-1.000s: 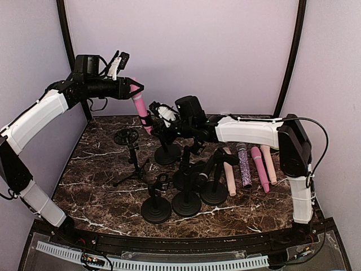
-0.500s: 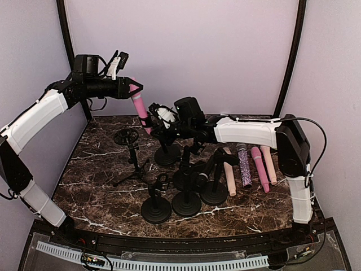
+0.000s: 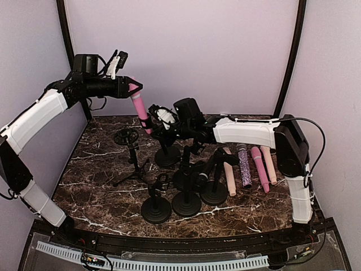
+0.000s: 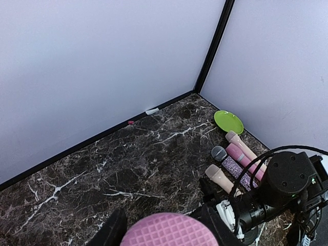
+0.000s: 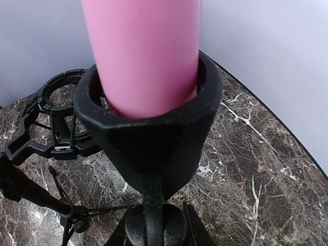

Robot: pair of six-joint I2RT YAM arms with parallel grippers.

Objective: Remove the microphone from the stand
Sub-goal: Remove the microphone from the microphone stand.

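A pink microphone (image 3: 139, 107) stands tilted, its lower end in the black clip (image 3: 148, 121) of a stand (image 3: 167, 154) at the back of the table. My left gripper (image 3: 134, 87) is shut on the microphone's head; in the left wrist view the pink grille (image 4: 169, 231) fills the gap between the black fingers (image 4: 110, 233). My right gripper (image 3: 160, 126) is shut on the stand below the clip. In the right wrist view the pink body (image 5: 143, 51) sits inside the clip (image 5: 148, 128), and my right gripper (image 5: 156, 228) straddles the stand's post.
Several empty black stands (image 3: 186, 203) crowd the middle. A tripod with a ring mount (image 3: 127, 137) stands at the left and also shows in the right wrist view (image 5: 56, 102). Several microphones (image 3: 245, 164) lie at the right. A green plate (image 4: 228, 122) lies in the back right corner.
The left gripper still holds the pink microphone, and its lower end sits in the clip as before. The right arm has edged a little left, still on the stand.
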